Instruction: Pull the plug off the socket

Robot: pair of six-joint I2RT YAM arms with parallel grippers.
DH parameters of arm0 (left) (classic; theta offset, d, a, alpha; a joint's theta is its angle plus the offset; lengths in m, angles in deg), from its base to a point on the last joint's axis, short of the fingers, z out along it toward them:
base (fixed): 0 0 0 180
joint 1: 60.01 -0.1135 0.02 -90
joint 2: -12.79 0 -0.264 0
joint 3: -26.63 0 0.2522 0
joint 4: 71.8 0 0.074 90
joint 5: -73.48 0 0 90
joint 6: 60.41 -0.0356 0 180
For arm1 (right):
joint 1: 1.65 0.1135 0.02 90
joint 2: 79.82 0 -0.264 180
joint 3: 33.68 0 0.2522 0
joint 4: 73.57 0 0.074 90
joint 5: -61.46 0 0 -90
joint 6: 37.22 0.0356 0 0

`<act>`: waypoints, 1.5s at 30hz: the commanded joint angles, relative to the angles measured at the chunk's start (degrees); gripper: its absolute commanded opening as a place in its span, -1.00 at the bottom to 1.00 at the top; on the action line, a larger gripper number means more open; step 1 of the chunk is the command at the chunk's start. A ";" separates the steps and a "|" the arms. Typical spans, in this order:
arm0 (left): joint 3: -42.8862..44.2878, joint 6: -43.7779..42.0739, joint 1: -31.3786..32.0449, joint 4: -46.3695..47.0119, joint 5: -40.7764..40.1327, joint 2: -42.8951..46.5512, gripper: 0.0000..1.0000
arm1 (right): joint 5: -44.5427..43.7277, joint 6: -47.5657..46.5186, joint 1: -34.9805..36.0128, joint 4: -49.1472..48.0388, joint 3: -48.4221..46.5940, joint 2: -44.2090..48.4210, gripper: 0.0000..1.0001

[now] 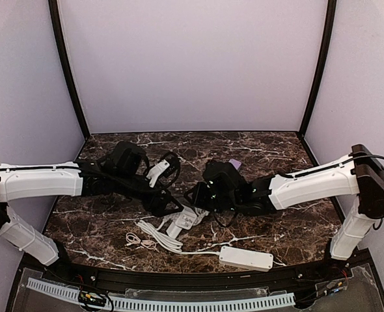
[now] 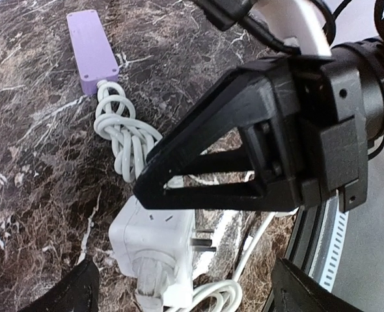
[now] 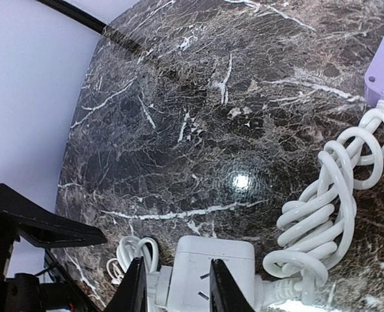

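Socket (image 3: 198, 260) beside coiled white cord (image 3: 322, 214)

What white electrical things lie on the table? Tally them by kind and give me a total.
Power strip: 1
Cube socket: 1
Thick coiled cord: 1
Thin cable: 1
Total: 4

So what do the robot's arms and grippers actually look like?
Both have white shell links with black joints. A thin black cable runs along the left arm and loops off the right arm. The left gripper and right gripper are black, with hollow triangular fingers.
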 commanded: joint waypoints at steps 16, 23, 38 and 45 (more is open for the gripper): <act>-1.50 1.54 -0.10 -10.43 -2.09 -5.07 0.16 | -6.22 -4.23 0.63 4.14 5.92 8.98 -0.04; 0.59 0.14 -0.04 -10.12 -1.80 -8.78 -0.08 | -6.22 -4.48 0.64 5.12 6.02 9.47 -0.03; 2.75 3.60 -0.17 -4.80 1.58 -7.87 -0.99 | -4.39 -4.80 0.99 8.10 9.90 14.15 0.45; 7.25 6.58 -2.49 -1.58 3.63 -8.68 -0.99 | -3.51 -5.01 1.53 8.82 11.65 17.10 0.61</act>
